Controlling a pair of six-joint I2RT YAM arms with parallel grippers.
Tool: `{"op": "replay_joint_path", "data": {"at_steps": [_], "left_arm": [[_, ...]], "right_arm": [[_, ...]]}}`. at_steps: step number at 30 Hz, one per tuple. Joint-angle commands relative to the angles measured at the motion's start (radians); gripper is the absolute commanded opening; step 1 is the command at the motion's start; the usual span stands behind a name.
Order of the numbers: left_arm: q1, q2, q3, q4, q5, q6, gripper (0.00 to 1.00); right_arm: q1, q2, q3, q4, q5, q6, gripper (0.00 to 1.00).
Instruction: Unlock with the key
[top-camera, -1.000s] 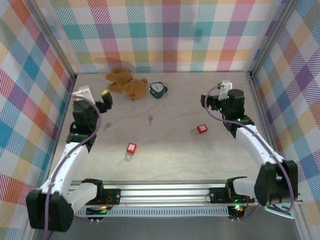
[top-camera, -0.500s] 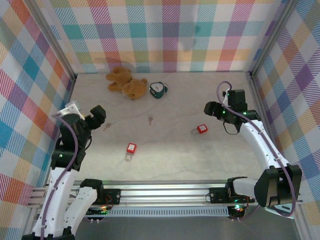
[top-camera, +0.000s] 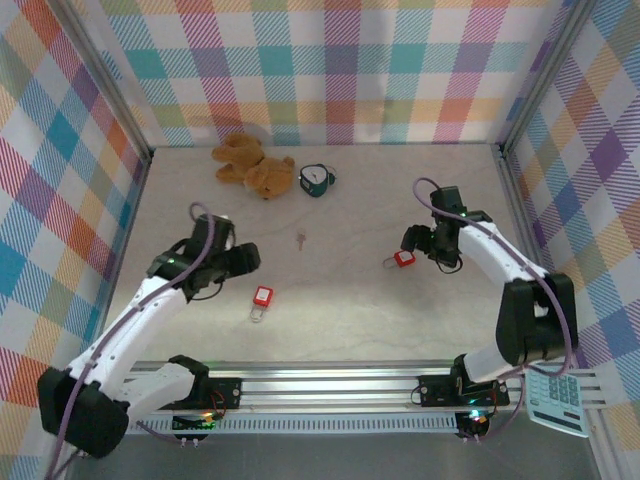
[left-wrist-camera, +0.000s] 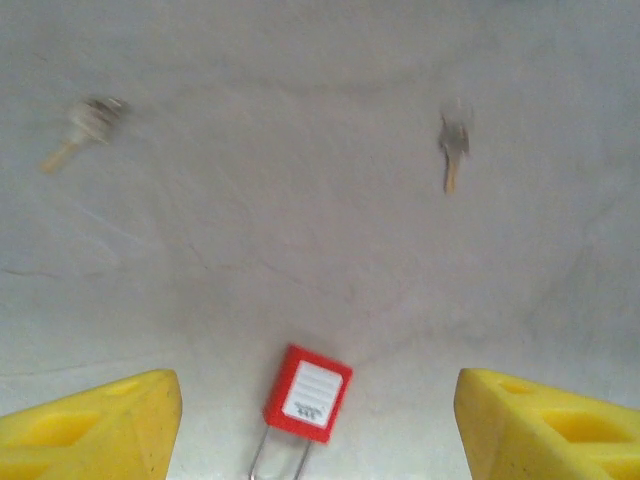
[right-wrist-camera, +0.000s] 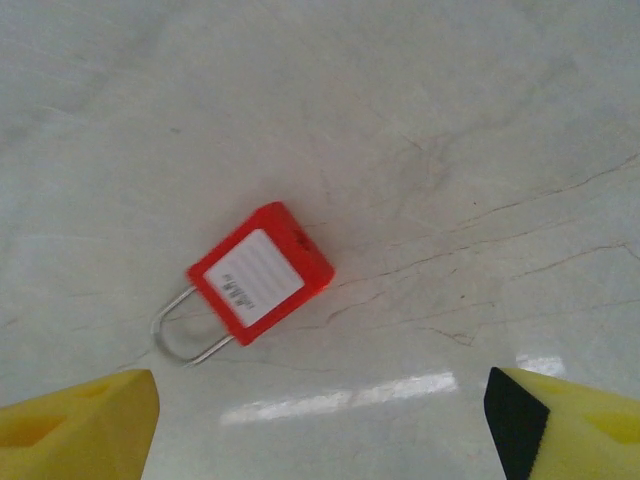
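both arms are moving inward: left gripper (top-camera: 243, 258) wide by the left padlock (top-camera: 262, 296), right gripper (top-camera: 413, 240) wide by the right padlock (top-camera: 404, 258); key (top-camera: 300, 240) lying untouched.

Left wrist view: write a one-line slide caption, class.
Open left tool above a red padlock; a key lies beyond on the table.

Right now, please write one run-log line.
left gripper: open, facing near padlock | right gripper: open, facing right padlock | key: on table

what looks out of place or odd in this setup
A calculator lies tilted at the near right corner, beyond the table's front rail, apart from everything else. Nothing looks spilled or damaged.
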Motion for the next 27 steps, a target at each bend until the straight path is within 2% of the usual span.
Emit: {"op": "replay_joint_path", "data": {"at_steps": [1, 6, 11, 22, 27], "left_arm": [[-0.085, 0.073, 0.057, -0.033, -0.059, -0.002, 0.72], [-0.16, 0.162, 0.109, -0.027, -0.078, 0.009, 0.73], [-0.192, 0.17, 0.094, -0.008, -0.079, 0.006, 0.73], [-0.196, 0.133, 0.063, -0.007, -0.071, 0.018, 0.74], [-0.198, 0.125, 0.06, -0.012, -0.061, 0.023, 0.74]], "right_arm": [[0.0, 0.088, 0.054, 0.004, 0.019, 0.058, 0.87], [0.001, 0.222, 0.131, -0.009, 0.029, 0.164, 0.87], [0.02, 0.282, 0.188, -0.012, 0.027, 0.221, 0.87], [0.09, 0.344, 0.22, -0.056, 0.115, 0.321, 0.79], [0.099, 0.351, 0.208, -0.042, 0.083, 0.323, 0.73]]}}
